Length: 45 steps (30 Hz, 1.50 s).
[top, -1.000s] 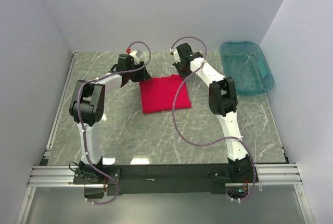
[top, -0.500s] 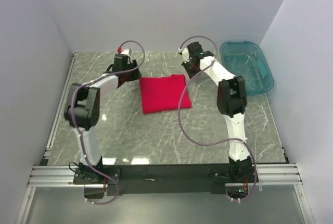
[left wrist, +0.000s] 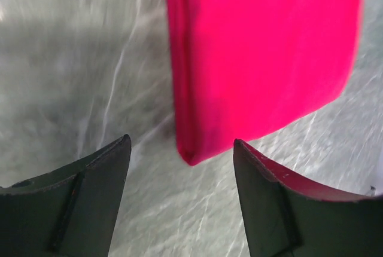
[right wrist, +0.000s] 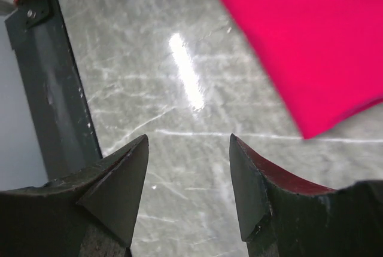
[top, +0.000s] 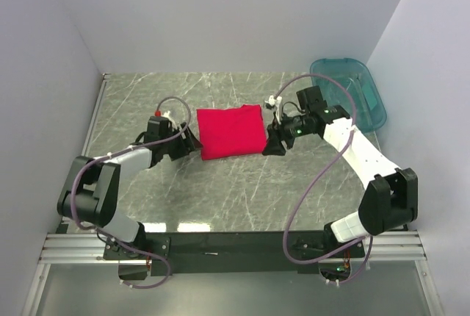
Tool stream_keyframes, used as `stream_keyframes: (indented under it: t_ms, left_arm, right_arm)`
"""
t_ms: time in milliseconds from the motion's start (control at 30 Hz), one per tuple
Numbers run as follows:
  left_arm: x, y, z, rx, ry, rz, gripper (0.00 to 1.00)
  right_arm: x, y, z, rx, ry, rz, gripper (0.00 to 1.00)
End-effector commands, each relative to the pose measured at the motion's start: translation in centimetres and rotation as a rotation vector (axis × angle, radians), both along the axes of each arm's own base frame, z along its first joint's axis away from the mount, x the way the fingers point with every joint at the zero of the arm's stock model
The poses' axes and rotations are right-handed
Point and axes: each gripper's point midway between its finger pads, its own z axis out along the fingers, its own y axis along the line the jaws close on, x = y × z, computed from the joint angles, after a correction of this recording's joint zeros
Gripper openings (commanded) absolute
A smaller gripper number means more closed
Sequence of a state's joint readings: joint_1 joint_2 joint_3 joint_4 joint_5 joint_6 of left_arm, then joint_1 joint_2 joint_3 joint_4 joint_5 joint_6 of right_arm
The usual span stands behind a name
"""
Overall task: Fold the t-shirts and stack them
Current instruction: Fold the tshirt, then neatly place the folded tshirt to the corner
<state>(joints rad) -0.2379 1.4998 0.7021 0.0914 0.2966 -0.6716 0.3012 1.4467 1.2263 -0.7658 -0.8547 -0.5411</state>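
One red t-shirt [top: 230, 132] lies folded into a flat rectangle on the marble table [top: 242, 184], in the middle. My left gripper [top: 189, 142] is low beside its near left corner, open and empty. In the left wrist view the red t-shirt [left wrist: 263, 54] fills the upper right, its corner just ahead of the open left gripper [left wrist: 181, 140]. My right gripper [top: 273, 145] hovers by the near right corner, open, holding nothing. The right wrist view has the red t-shirt [right wrist: 311, 36] at upper right, clear of the right gripper [right wrist: 188, 137].
A teal plastic bin [top: 349, 92] stands at the back right of the table. A metal rail [top: 88, 139] runs along the left edge. A dark frame bar [right wrist: 54, 89] shows at the left of the right wrist view. White walls close in on three sides.
Both arms have swung from the shirt's far edge down to its near corners. Both grippers have opened, the right one from fully shut. The shirt lies flat.
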Motion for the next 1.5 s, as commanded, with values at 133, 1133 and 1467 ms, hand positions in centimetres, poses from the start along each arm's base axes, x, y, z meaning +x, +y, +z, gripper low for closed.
stream_keyframes:
  t_ms: [133,1133,1467]
  left_arm:
    - [0.6,-2.5,-0.5,-0.084,0.052,-0.018,0.73]
    - [11.3,30.4,-5.6,0.504,0.330,0.484,0.06]
    - [13.7,38.6,-3.7,0.620,0.383,0.627,0.32]
  right_arm:
    - [-0.1,-0.4,-0.2,0.079,-0.001,0.004,0.63]
    - [-0.6,-1.8,1.0,0.172,0.054,0.001,0.65]
    - [-0.7,-1.9,0.9,0.166,0.055,0.005,0.66]
